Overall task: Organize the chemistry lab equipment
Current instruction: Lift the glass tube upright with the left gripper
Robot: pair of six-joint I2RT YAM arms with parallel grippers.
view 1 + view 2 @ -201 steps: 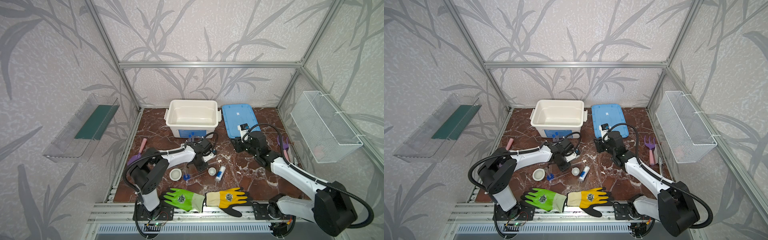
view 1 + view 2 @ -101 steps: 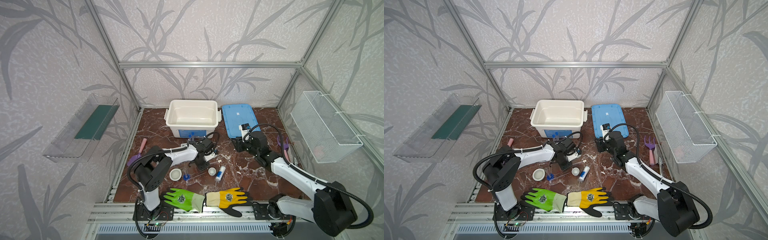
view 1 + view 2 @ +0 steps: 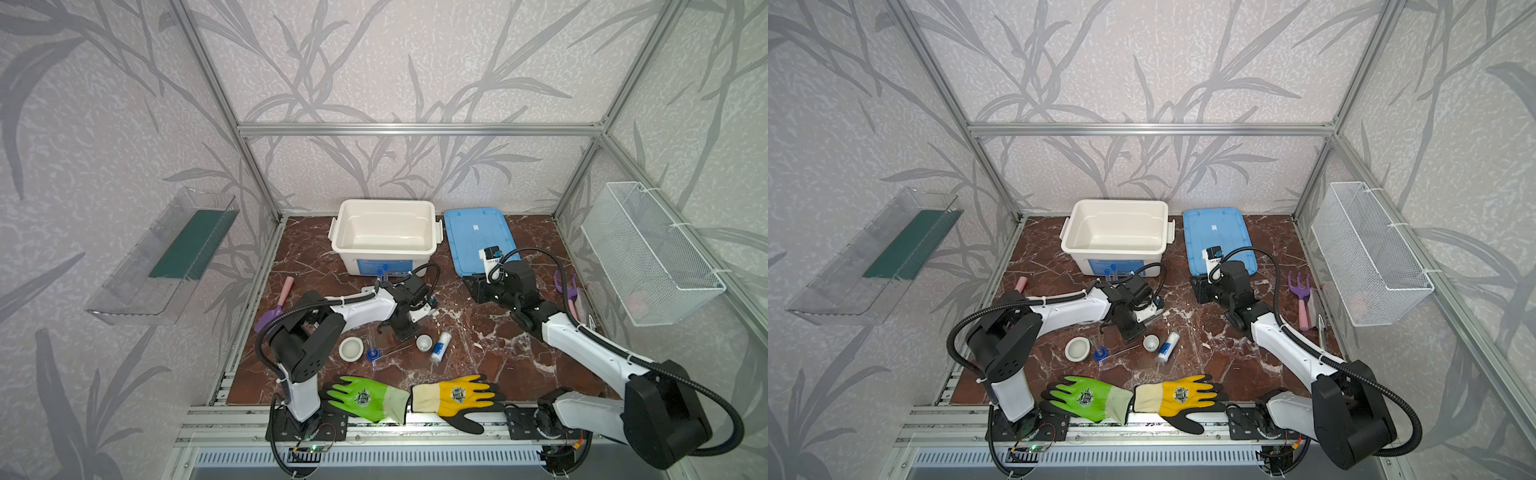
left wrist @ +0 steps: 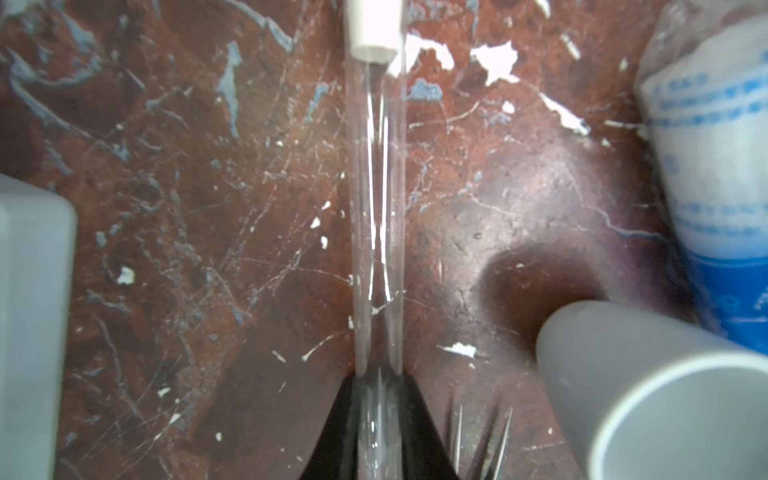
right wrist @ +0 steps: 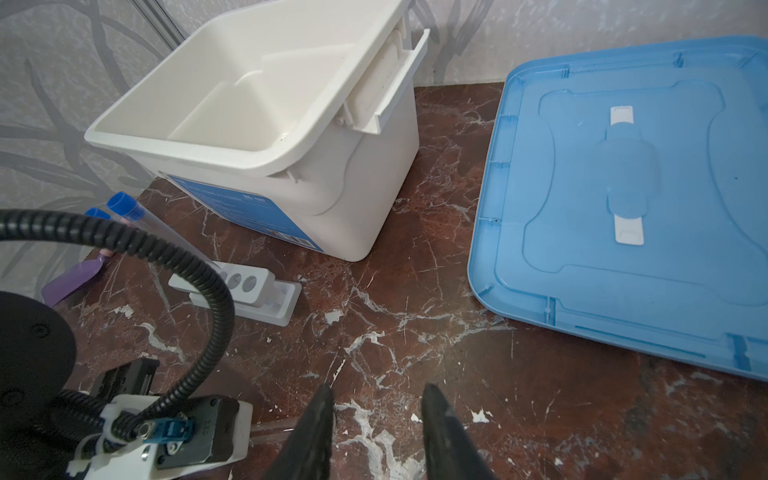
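Observation:
A clear test tube (image 4: 376,208) with a white cap (image 4: 372,29) lies on the marble floor. My left gripper (image 4: 378,419) (image 3: 405,330) is shut on its lower end, a black finger on each side. Beside it are tweezers (image 4: 482,436) (image 3: 395,350), a small white dish (image 4: 648,399) (image 3: 424,343) and the blue-labelled bottle (image 4: 715,174) (image 3: 440,347). A wider dish (image 3: 351,348) and the blue-based cylinder (image 3: 373,353) lie to the left. The white rack (image 5: 245,286) holds blue-capped tubes (image 5: 122,205). My right gripper (image 5: 376,415) (image 3: 478,289) hovers open and empty.
A white bin (image 3: 345,257) and its blue lid (image 3: 473,237) stand at the back. Green (image 3: 365,397) and yellow (image 3: 453,397) gloves lie at the front edge. A purple trowel (image 3: 276,307) and rake (image 3: 567,286) lie at the sides. A wire basket (image 3: 648,249) hangs on the right wall.
My left gripper's jaws have closed in on the clear test tube, and the left arm has shifted slightly. The right arm has not moved.

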